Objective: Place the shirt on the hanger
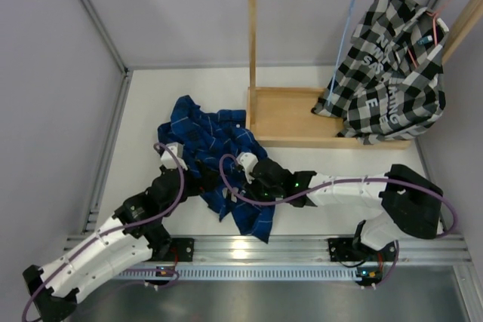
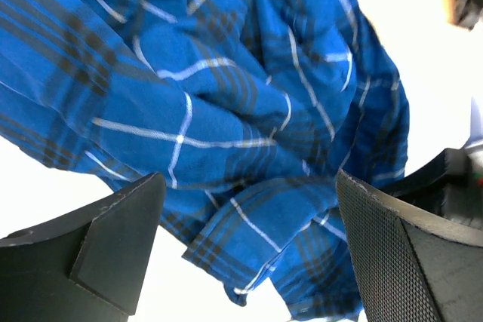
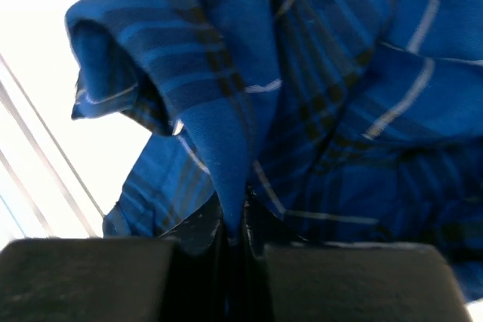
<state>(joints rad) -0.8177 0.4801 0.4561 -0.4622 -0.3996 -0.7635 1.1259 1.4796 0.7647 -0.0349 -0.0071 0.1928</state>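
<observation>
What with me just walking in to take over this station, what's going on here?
Two robot arms are working on a crumpled blue shirt lying on the table. The right pincer is shut on a fold of it. The left pincer is open close to the cloth, gripping nothing. The light-blue hanger hangs on the wooden rack beside a black-and-white checked shirt, so the blue shirt is not yet on it.
</observation>
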